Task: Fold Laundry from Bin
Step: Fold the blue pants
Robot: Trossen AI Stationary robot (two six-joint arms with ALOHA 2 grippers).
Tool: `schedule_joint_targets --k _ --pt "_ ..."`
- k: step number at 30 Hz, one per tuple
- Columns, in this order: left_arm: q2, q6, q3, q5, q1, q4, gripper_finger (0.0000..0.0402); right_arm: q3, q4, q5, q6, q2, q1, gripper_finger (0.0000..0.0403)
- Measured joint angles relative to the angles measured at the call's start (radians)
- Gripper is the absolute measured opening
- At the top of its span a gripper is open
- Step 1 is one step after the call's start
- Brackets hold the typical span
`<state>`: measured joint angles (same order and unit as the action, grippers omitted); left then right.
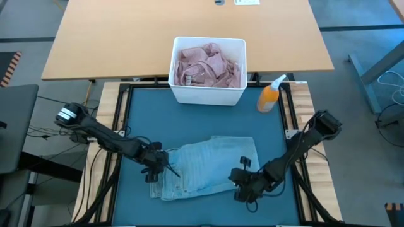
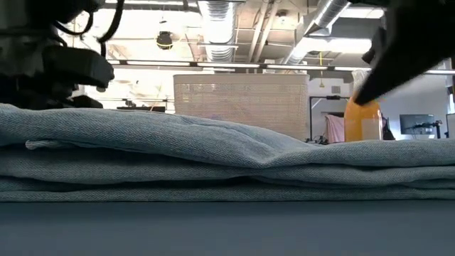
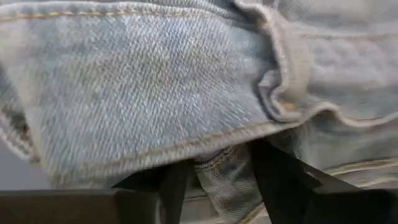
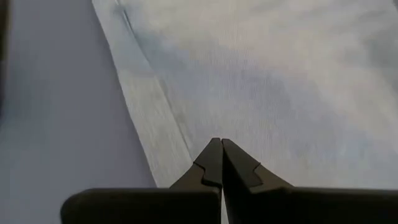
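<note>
Light blue denim jeans (image 1: 208,167) lie folded in several layers on the teal mat (image 1: 145,120), filling the low view (image 2: 227,156). My left gripper (image 1: 158,167) is at their left end, open, with a bunched seam fold (image 3: 217,177) between its fingers. My right gripper (image 1: 243,181) is shut at the jeans' near right edge (image 4: 155,143). The white bin (image 1: 208,69) stands at the mat's far edge with a dusty pink shirt (image 1: 205,63) crumpled inside. My left gripper comes at the jeans' left end from above, steeply tilted down. Its open fingers (image 3: 273,174) stand on either side of a bunched seam fold of denim and meet the cloth. The jeans lie flat on the mat. My right gripper's shut tips (image 4: 217,146) point slanting down at the jeans' edge; whether they touch the denim I cannot tell.
An orange spray bottle (image 1: 270,94) stands right of the bin, also seen in the low view (image 2: 362,117). A wooden table (image 1: 126,38) lies beyond the mat. Bare mat shows between the jeans and the bin.
</note>
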<state>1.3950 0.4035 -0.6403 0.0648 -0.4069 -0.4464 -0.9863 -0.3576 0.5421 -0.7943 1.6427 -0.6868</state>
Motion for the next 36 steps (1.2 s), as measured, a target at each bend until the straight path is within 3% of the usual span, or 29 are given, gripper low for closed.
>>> schedule_joint_targets --k 6,8,13,24,30,36 --pt "-0.014 -0.047 -0.003 -0.007 0.034 -0.05 0.0021 0.0 -0.098 0.005 -0.127 0.11 -0.031 0.002" --pt "-0.033 -0.043 -0.003 0.021 0.045 -0.094 0.0015 0.0 -0.143 0.006 -0.187 0.138 -0.041 0.002" --pt "-0.116 -0.002 -0.003 0.075 0.066 -0.193 0.0033 -0.002 -0.181 0.01 -0.253 0.174 -0.06 0.002" --pt "-0.369 -0.05 0.007 0.125 0.068 -0.219 0.0111 -0.001 -0.177 0.004 -0.229 0.168 -0.057 0.002" --pt "-0.37 -0.083 0.007 0.292 0.068 -0.251 0.0173 0.0 -0.16 0.005 -0.229 0.168 -0.057 0.002" --pt "-0.252 -0.165 0.007 0.386 0.068 -0.164 0.0198 0.0 -0.157 0.005 -0.226 0.168 -0.057 0.002"
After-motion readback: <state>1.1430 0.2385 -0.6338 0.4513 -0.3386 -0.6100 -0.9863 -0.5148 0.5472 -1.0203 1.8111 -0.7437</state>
